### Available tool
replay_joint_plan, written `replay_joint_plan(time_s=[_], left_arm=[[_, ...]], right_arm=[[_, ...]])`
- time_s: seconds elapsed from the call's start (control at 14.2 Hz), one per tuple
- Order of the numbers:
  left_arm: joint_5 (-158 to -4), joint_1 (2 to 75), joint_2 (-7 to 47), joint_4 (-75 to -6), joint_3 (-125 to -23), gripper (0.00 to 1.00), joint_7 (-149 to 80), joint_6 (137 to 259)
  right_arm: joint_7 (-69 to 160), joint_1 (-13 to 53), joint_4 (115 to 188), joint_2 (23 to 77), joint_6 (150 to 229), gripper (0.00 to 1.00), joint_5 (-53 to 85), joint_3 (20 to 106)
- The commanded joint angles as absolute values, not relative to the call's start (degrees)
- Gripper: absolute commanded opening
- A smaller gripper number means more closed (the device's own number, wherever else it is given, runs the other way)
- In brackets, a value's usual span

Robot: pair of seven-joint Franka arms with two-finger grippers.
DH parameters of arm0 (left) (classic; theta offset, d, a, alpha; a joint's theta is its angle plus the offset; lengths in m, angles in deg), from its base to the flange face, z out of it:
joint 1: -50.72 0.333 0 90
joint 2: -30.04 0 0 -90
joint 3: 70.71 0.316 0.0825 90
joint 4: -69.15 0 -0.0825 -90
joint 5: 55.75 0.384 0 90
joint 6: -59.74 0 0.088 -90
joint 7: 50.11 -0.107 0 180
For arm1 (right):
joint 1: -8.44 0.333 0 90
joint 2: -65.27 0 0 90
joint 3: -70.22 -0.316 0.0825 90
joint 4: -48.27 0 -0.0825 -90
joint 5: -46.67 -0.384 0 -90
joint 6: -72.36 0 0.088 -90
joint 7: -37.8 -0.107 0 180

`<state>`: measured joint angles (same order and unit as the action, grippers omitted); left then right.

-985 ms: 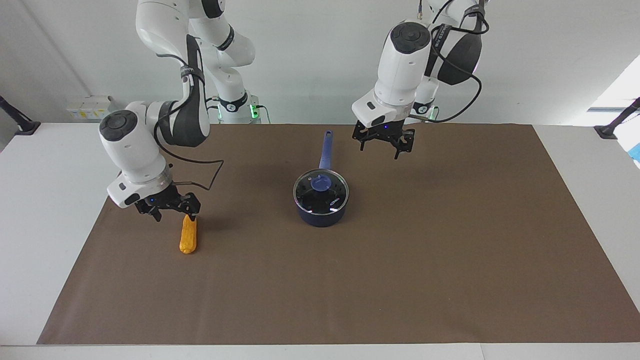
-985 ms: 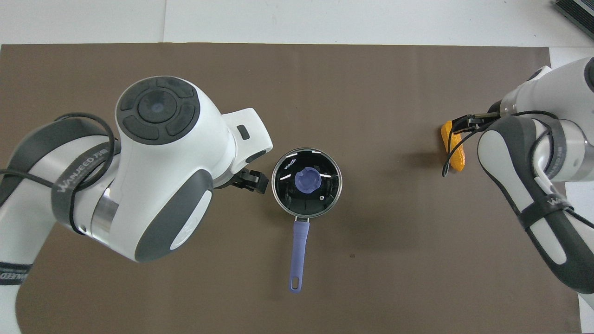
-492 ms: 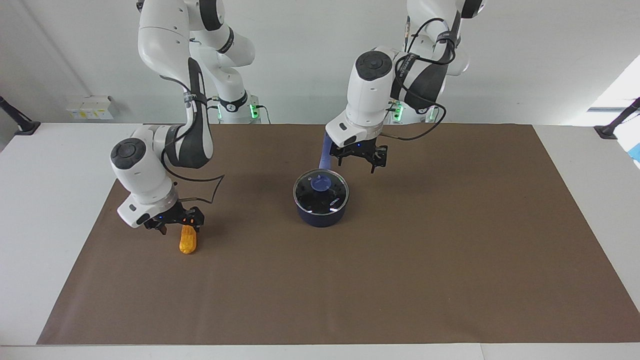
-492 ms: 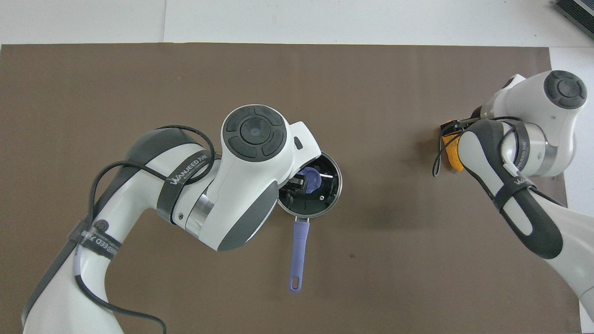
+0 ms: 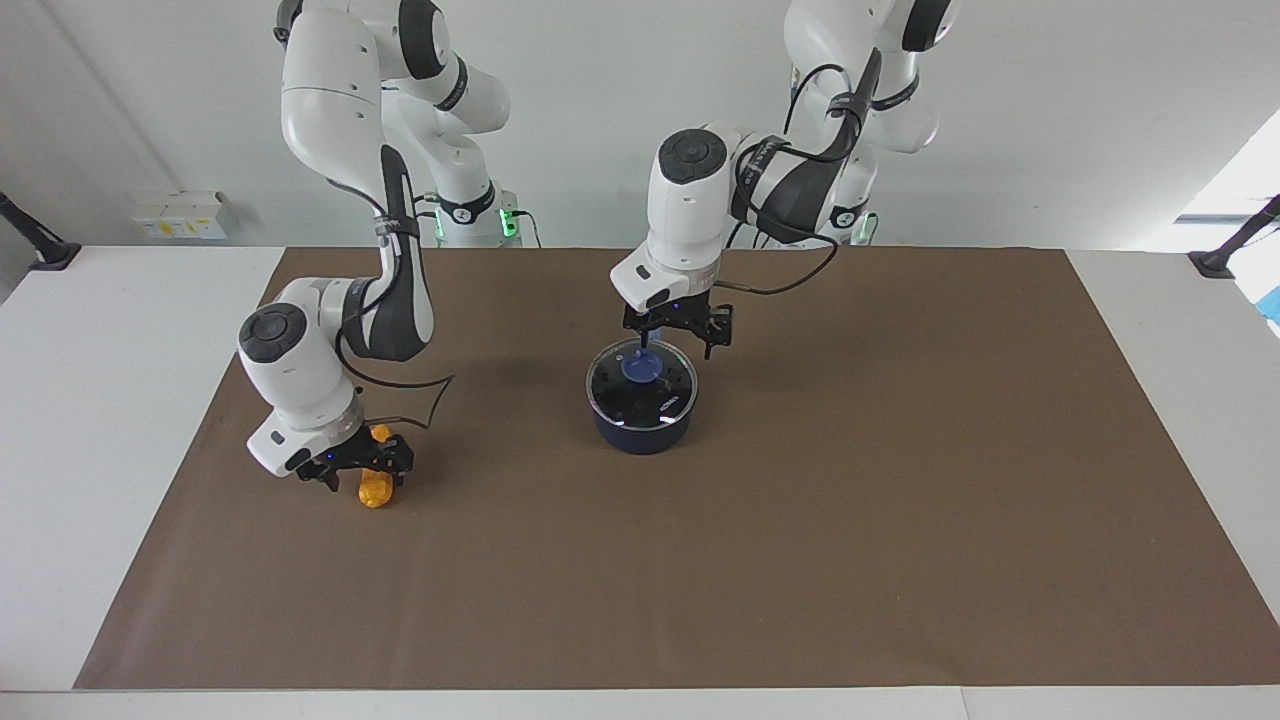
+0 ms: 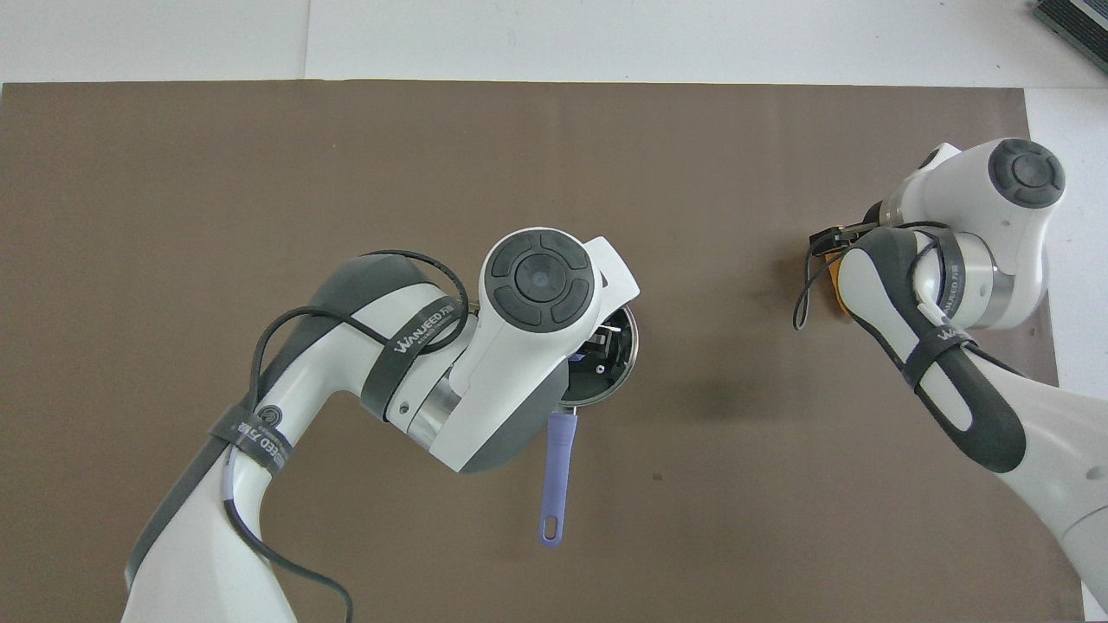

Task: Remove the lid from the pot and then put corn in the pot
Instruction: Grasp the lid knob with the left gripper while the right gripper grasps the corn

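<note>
The pot (image 5: 640,432) stands mid-table with the glass lid (image 5: 662,396) on it, blue knob (image 5: 641,368) up. In the overhead view my left arm covers most of the lid (image 6: 618,348); the pot's blue handle (image 6: 557,472) points toward the robots. My left gripper (image 5: 678,340) is open above the left half of the lid, beside the knob and not holding it. The corn (image 5: 375,491) lies on the mat toward the right arm's end. My right gripper (image 5: 365,470) is low over it, open, fingers on either side. Only a sliver of the corn (image 6: 834,281) shows from overhead.
A brown mat (image 5: 800,560) covers most of the white table (image 5: 100,400). Small white boxes (image 5: 180,212) sit at the table's edge by the right arm's base. Black clamp posts (image 5: 1230,245) stand at the corners nearest the robots.
My left gripper has moved from beside the pot's handle down over the lid. My right gripper has lowered onto the corn and now hides its middle.
</note>
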<state>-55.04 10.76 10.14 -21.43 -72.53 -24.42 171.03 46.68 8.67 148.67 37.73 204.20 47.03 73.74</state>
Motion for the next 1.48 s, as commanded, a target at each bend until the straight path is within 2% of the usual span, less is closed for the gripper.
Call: replay_joint_plan(time_s=[0.0,0.14,0.21,0.28,0.42,0.49,0.98,1.13,1.27,1.34,1.41], left_arm=[[-53.72,8.44,5.97,-17.52,-71.50,1.00,-21.72,171.63],[-53.03,7.48,3.69,-15.85,-71.41,1.00,-18.84,171.89],[-51.54,7.39,3.07,-15.06,-71.59,1.00,-17.69,171.80],[-51.35,7.39,2.80,-15.14,-71.59,1.00,-17.50,171.80],[-51.35,7.39,2.80,-15.05,-71.59,1.00,-17.50,171.36],[-51.35,7.47,2.80,-15.05,-71.59,1.00,-17.50,171.19],[-51.53,7.39,2.88,-15.05,-71.59,1.00,-15.13,170.83],[-51.70,7.39,2.88,-15.05,-71.59,0.95,-13.64,171.01],[-51.35,7.39,2.88,-15.05,-71.59,0.73,-12.49,171.01],[-51.35,7.30,2.97,-15.05,-71.59,0.58,-12.40,170.92],[-51.18,7.30,2.97,-15.05,-71.59,0.36,-12.40,171.01]], right_arm=[[48.17,8.35,149.34,37.06,205.68,1.00,46.67,73.56],[48.17,8.35,149.43,36.97,205.86,1.00,46.67,73.47],[48.61,8.35,149.43,36.88,205.86,0.94,46.75,73.56],[49.39,8.26,149.43,36.88,205.86,0.65,46.76,73.47],[50.81,8.35,149.34,36.88,205.78,0.13,46.76,73.47],[50.98,8.35,149.25,36.88,205.78,0.00,46.76,73.47],[51.16,8.26,146.72,36.97,202.19,0.00,46.84,73.47],[50.90,8.35,145.48,37.23,200.77,0.00,46.76,73.47],[50.63,8.44,145.39,37.93,200.68,0.00,46.84,73.56],[50.63,8.44,145.38,38.20,200.68,0.00,46.84,73.47],[50.63,8.35,145.38,38.29,200.68,0.00,46.84,73.56]])
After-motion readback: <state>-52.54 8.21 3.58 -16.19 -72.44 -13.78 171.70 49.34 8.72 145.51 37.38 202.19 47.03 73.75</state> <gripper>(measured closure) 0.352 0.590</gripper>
